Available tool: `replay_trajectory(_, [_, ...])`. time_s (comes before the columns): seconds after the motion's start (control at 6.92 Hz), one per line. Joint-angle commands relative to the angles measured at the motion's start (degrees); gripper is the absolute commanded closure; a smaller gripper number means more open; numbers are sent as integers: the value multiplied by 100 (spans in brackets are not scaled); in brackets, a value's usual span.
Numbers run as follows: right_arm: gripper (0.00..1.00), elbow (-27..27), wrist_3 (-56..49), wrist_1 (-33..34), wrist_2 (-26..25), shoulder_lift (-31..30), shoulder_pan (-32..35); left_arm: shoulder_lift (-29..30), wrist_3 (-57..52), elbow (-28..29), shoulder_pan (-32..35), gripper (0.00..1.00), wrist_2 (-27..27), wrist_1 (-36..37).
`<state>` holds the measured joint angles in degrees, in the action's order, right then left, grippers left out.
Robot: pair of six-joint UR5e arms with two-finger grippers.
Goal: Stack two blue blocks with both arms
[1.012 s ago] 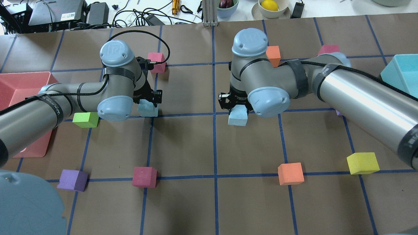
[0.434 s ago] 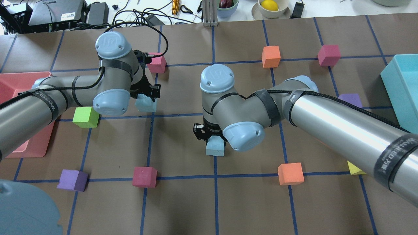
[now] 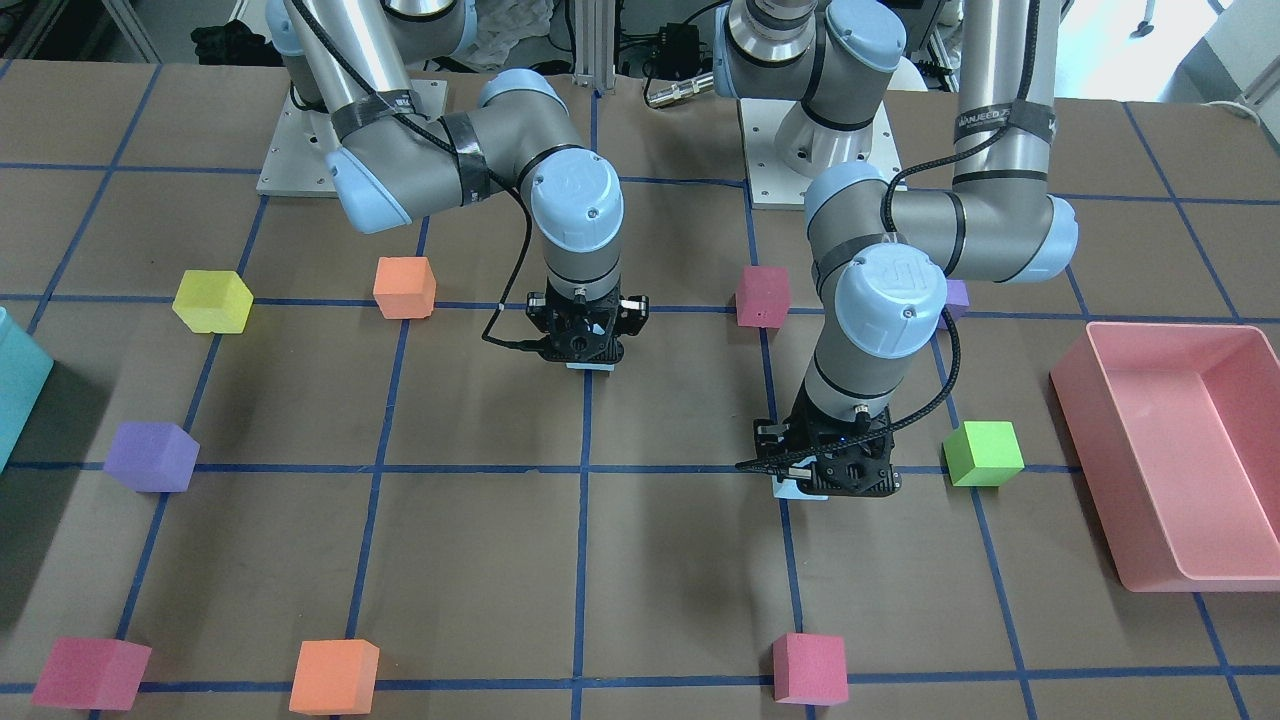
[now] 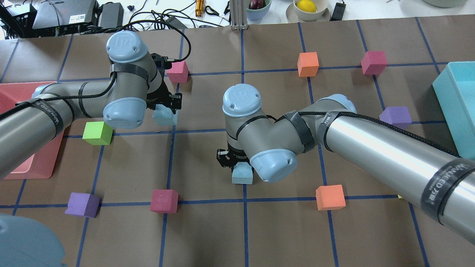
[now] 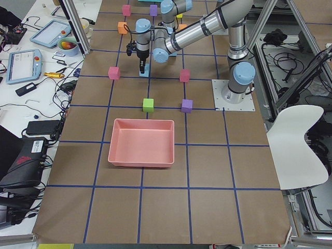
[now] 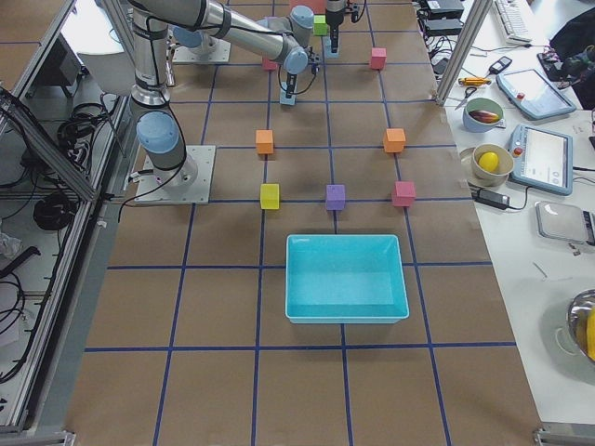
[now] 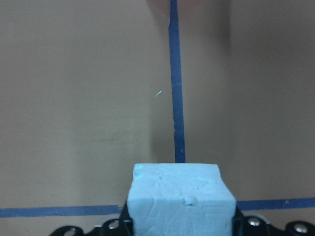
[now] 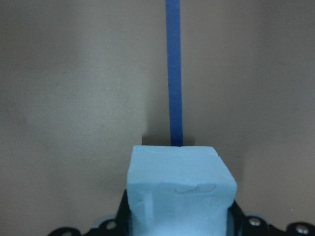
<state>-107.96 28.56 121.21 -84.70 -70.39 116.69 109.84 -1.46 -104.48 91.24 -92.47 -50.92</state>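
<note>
My left gripper (image 4: 165, 109) is shut on a pale blue block (image 4: 163, 118) left of the table's middle. The left wrist view shows this block (image 7: 180, 197) between the jaws, over a blue tape line. My right gripper (image 4: 241, 167) is shut on the second pale blue block (image 4: 242, 177), near the table's centre line. The right wrist view shows that block (image 8: 180, 188) held close above the brown paper. In the front-facing view the left gripper (image 3: 828, 478) is on the right and the right gripper (image 3: 586, 350) is in the middle. The two blocks are well apart.
A green cube (image 4: 97, 132) and a pink bin (image 4: 39, 167) lie by the left arm. Magenta cubes (image 4: 177, 71) (image 4: 163, 200), purple cubes (image 4: 82, 204) (image 4: 395, 116) and orange cubes (image 4: 330, 197) (image 4: 308, 63) are scattered around. A teal bin (image 4: 451, 92) stands at the right edge.
My right arm has carried its blue block left and toward the near middle of the table. My left arm has risen slightly with its block.
</note>
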Motion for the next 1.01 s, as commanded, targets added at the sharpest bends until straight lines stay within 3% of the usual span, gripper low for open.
replay_trajectory(0.0, [75, -41, -174, 51, -64, 8, 12, -225, 32, 16, 34, 73, 18, -251])
replay_trajectory(0.14, [67, -84, -236, 51, -73, 8, 12, -313, 58, 16, 77, 73, 62, -312])
replay_trajectory(0.29, [51, -94, -228, 51, -73, 34, 12, -471, 58, 16, 78, 73, 71, -513])
replay_trajectory(0.43, [22, -85, -211, 51, -82, 8, 3, -533, 58, 16, 78, 73, 71, -567])
replay_trajectory(0.58, [0, -85, -219, 60, -91, 8, 12, -603, 119, 16, 95, 73, 80, -646])
replay_trajectory(0.87, [0, -50, -254, 87, -73, 8, -32, -735, 181, -2, 130, 72, 80, -761])
